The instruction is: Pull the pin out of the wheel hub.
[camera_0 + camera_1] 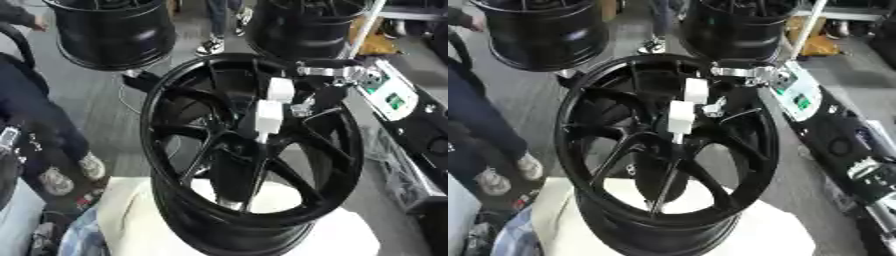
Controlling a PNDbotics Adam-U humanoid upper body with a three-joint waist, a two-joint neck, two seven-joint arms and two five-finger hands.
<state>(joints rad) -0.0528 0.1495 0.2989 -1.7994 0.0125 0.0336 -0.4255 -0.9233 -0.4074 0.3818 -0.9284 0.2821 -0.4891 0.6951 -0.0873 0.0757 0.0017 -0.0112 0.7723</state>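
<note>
Wheel hub [254, 145] inspection: black, glossy, multi-spoke, resting on a white cushion [350, 235].

Right hand [276, 107], white-tipped fingers held apart, reaches into the hub's centre; the pin itself cannot be made out.

— What are you seeing around the edges?

— You're looking at two more black wheels: one is standing at the upper left [109, 32], the other at the top centre [302, 25]. A white panel with green patches [389, 97] is lying at the right. A pale cloth [131, 220] is spreading across the bottom of the frame.

— Anything else?

— A white shoe [92, 165] is showing at the left edge, beside dark trouser legs [35, 110], and grey floor [96, 95] is filling the gap behind.
</note>
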